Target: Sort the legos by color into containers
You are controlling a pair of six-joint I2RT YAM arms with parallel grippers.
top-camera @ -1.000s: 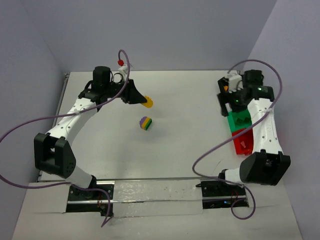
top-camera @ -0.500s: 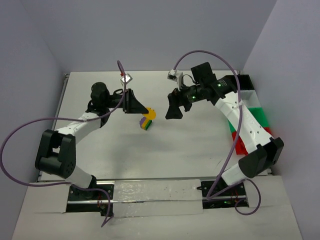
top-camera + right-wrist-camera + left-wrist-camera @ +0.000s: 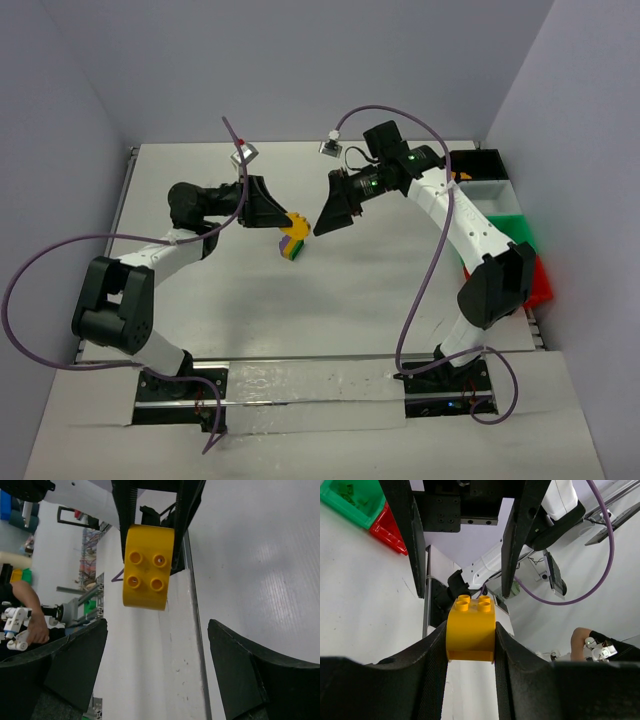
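Observation:
My left gripper (image 3: 284, 217) is shut on a yellow lego brick (image 3: 297, 222), held above the table. In the left wrist view the brick (image 3: 470, 629) sits clamped between both pads, studs pointing away. My right gripper (image 3: 318, 224) faces it from the right, open, a short gap from the brick. In the right wrist view the brick (image 3: 146, 572) hangs ahead of the spread fingers (image 3: 85, 655), beyond the tips and touching neither. A stacked purple-yellow-green block (image 3: 291, 245) lies on the table just below both grippers. The containers stand in a row at the right edge: black (image 3: 478, 164), white (image 3: 490, 193), green (image 3: 515, 228), red (image 3: 541, 281).
The green bin (image 3: 350, 497) holds small green pieces, with the red bin (image 3: 387, 527) beside it. Purple cables loop over both arms. A grey wall closes the back and sides of the white table (image 3: 380, 290).
The right arm swung from over the bins to the table's middle and now faces the left gripper. The left gripper shifted slightly toward the stacked block, still holding the yellow brick.

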